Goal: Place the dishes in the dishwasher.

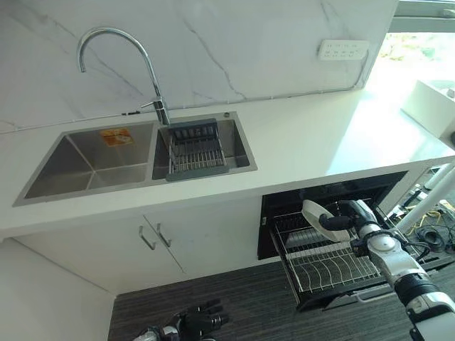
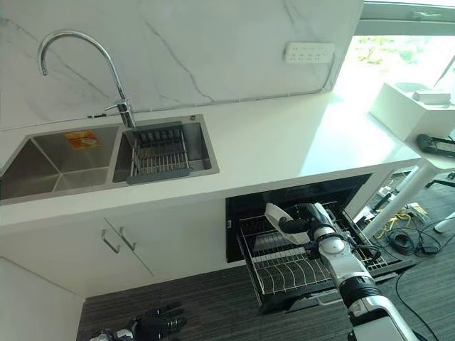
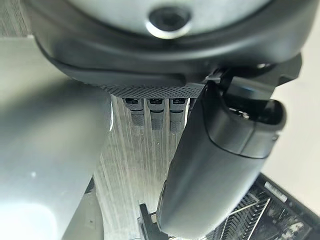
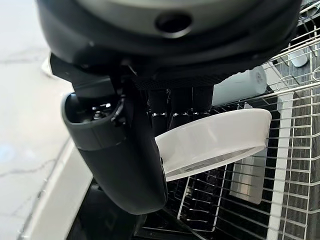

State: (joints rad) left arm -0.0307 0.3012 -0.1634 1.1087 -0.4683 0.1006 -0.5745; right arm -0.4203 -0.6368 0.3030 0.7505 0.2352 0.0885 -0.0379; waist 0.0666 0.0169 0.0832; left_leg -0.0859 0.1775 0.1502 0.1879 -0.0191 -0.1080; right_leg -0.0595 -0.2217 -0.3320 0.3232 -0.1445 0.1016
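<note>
Above dishwasher rack, right hand pinching plate

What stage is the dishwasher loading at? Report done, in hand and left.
Done: the dishwasher rack is pulled out, its plate slots bare; a pale cylinder lies at its back. In hand: the right hand pinches a white dish above the rack, not yet set down. Left: seat that dish. The sink basket looks empty; the left hand hangs open, holding nothing.

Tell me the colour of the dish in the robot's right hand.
White. The dish, pinched by the right hand, shows best in the right wrist view.
</note>
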